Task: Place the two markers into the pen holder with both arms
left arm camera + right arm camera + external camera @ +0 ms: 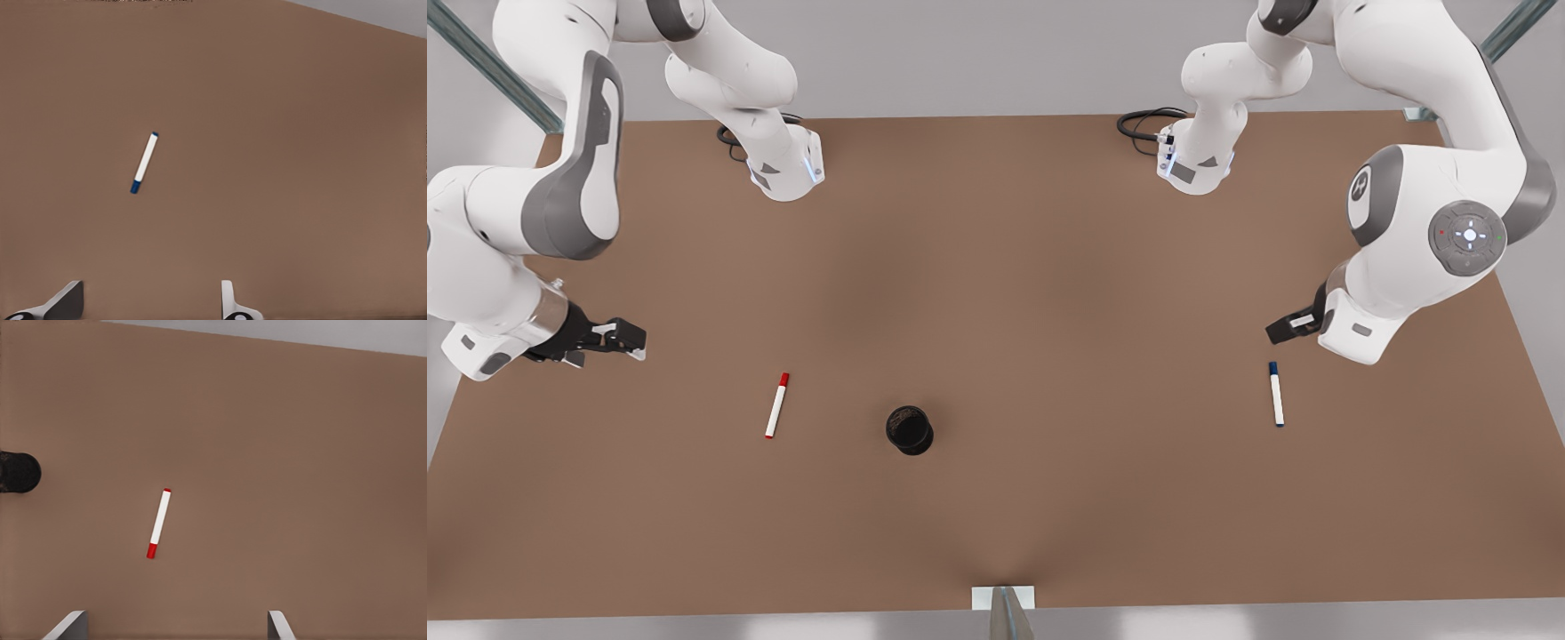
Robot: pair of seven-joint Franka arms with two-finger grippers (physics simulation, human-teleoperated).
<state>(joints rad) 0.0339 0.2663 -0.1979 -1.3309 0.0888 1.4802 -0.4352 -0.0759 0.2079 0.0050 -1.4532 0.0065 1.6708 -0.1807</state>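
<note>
The red-capped marker lies flat on the brown table, on the front view's left. The blue-capped marker lies flat on the front view's right. Between them, nearer the red one, stands the black pen holder, upright. My right gripper hovers open above the table, to the front view's left of the red marker. My left gripper hovers open just behind the blue marker. Neither gripper holds anything.
Both arm bases stand at the table's far edge with black cables beside them. A metal post rises at the middle of the near edge. Metal frame bars cross the far corners.
</note>
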